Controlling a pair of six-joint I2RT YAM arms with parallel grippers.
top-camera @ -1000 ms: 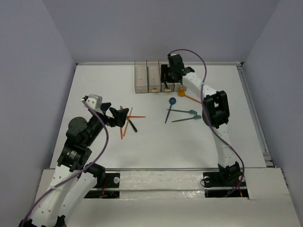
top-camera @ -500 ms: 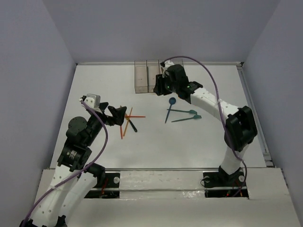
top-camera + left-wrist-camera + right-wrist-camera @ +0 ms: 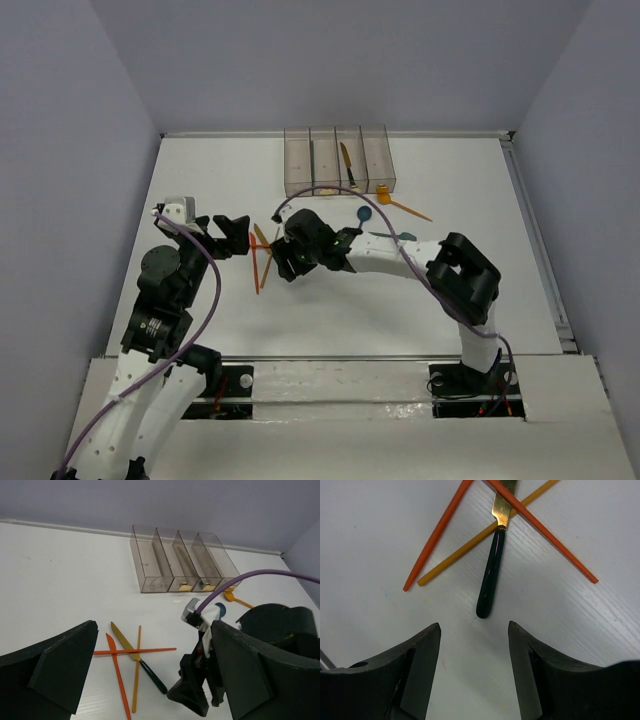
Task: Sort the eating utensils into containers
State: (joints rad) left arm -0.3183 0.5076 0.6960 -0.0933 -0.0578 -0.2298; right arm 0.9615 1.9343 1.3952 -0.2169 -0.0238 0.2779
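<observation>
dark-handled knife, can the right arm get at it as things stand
Probably yes: the right gripper hangs open by the knife, whose handle lies bare; an orange stick crosses only the blade.

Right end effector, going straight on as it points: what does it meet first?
Probably the knife: its dark handle lies just ahead, centred between the open jaws. Crossed sticks lie beyond. Height is unclear.

My left arm (image 3: 140,410) and right arm (image 3: 395,260) wear smooth white shells, broken by chunky black joints (image 3: 462,277). A purple cable (image 3: 260,573) loops loosely along each arm. My fingers (image 3: 420,665) are matt black, thick and wedge-shaped. A pale grey camera block (image 3: 178,210) tops my left wrist.
</observation>
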